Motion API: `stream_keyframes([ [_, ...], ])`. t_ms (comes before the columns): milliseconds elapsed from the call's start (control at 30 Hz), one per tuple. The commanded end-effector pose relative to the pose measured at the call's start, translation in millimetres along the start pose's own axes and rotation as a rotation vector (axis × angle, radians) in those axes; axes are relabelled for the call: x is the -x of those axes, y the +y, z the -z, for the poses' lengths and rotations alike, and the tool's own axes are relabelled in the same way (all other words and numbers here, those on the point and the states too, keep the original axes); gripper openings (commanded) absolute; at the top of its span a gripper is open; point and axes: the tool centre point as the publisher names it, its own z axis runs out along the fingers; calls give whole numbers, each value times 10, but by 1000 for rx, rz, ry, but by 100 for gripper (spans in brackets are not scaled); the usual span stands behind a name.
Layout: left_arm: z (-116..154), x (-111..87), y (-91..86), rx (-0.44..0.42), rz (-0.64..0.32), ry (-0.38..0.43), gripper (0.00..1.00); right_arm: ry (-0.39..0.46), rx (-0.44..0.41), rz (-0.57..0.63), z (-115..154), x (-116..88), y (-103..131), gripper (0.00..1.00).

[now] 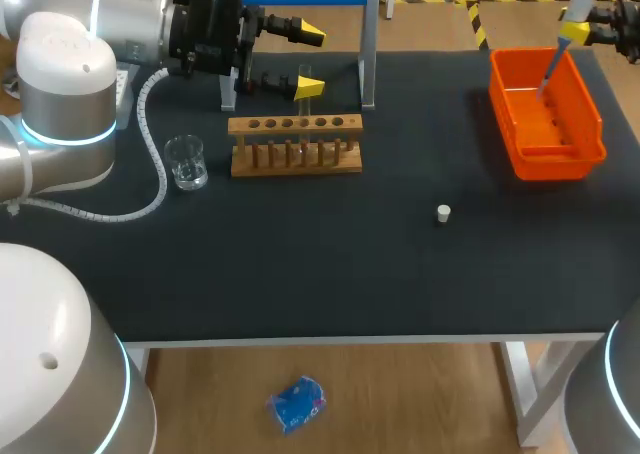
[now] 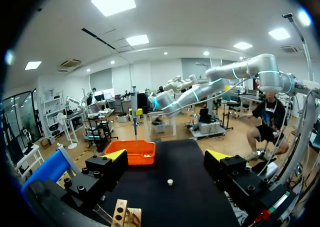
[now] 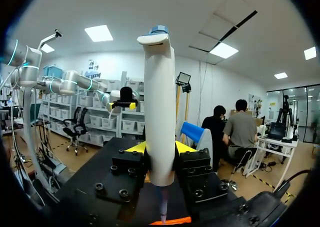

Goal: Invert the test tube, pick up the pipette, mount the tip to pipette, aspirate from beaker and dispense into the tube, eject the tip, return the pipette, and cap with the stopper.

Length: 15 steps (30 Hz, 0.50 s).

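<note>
R gripper [image 3: 160, 148] is clamped on the white plastic pipette w/ blue cap [image 3: 160, 102], both fingers on the body from two sides. Long axis is near vertical, slightly tilted in head view, tip end down. Orange rectangular plastic bin [image 1: 548, 162] sits at far right of the black table [image 1: 350, 264], directly under the pipette nose. So tip eject looks like the step in hand: drop is straight down, no lateral move needed. Can't tell if the tip is on or already off, too small.

L gripper [image 1: 311, 61] is at far left-centre, fingers spread wide, holding nothing. It hangs just behind the wooden test-tube rack [image 1: 295, 159]. Clear glass test tube [image 1: 303, 112] seems to stand in the rack under L's near finger, hard to make out. Small clear glass beaker [image 1: 186, 162] is just left of the rack.

Small white stopper [image 1: 443, 212] lies loose mid-table, between rack and bin, apart from both. Capping not yet done.
</note>
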Motion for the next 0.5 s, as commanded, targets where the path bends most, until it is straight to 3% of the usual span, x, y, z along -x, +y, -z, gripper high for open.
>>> stream_keyframes([
  [33,13,-2,-4,2,0,2,100,12,12,0,120,-4,-88,0],
  [500,13,-2,-4,2,0,2,100,23,7,-28,227,-6,-427,0],
])
